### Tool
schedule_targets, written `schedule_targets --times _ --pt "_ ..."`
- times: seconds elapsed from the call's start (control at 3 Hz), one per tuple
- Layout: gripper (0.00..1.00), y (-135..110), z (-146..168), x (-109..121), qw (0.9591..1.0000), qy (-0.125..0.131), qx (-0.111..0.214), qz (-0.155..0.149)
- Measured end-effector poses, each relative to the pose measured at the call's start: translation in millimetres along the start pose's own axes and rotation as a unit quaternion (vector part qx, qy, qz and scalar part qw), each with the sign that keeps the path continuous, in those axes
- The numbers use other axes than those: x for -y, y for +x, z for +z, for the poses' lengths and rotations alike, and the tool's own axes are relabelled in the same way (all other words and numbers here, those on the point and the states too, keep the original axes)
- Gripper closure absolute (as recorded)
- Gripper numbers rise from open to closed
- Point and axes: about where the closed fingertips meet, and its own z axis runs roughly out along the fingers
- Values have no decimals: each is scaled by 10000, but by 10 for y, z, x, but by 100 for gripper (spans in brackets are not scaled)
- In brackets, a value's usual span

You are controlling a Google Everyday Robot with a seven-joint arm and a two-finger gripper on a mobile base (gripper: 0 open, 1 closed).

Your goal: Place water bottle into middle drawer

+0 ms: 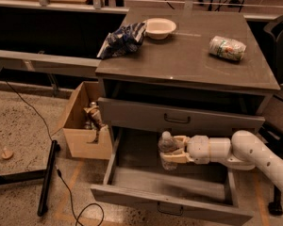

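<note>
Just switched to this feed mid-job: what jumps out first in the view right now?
The white arm reaches in from the right, its gripper clamped on the water bottle, held upright over the pulled-out middle drawer. Next comes the cabinet top above, with a crumpled bag and a bowl at the back left and a can lying on its side at the right.

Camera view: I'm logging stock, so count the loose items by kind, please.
Shallow white bowl: 1
Crumpled blue-and-white snack bag: 1
Green-and-white printed can: 1
Clear plastic water bottle, in the gripper above the grey metal middle drawer: 1
Total: 4
</note>
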Motion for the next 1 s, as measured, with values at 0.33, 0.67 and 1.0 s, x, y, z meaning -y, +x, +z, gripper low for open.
schedule_targets --times 0.33,0.67,1.0 --pt "100 211 -66 11 9997 211 143 49" --pt "100 440 -80 50 9995 216 173 132" --pt "100 668 -56 97 9993 229 229 203"
